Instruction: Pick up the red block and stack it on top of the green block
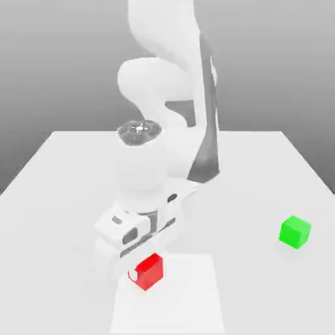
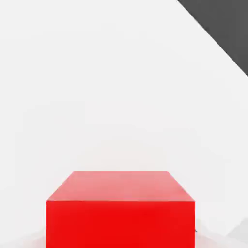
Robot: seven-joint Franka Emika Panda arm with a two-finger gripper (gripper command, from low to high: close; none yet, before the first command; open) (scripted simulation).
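Red block: the red block (image 1: 153, 273) is at the near end of the table (image 1: 252, 281), left of centre in the exterior view, over the pale square (image 1: 186, 301).
Hidden on the block: the gripper (image 1: 146, 269) covers part of its upper side and its left side in the exterior view; in the hand view the picture's edge cuts the block off.
Hard to make out: white gripper against white table, so the outline of the fingers is faint; whether the block's underside touches the pale square, I cannot tell.
Grip: closed in on the red block, with the block between the fingers.
Green block: the green block (image 1: 294, 232) sits apart on the table, farther back and to the exterior view's right, uncovered.
In the way: the white arm (image 1: 141, 170) rises behind and above the red block, hiding the table there; between the two blocks lies bare table.
Block's direction: upright and level, one vertical edge toward the near side, side faces turned obliquely in the exterior view.
Long axis: cannot tell, with part of the block covered.
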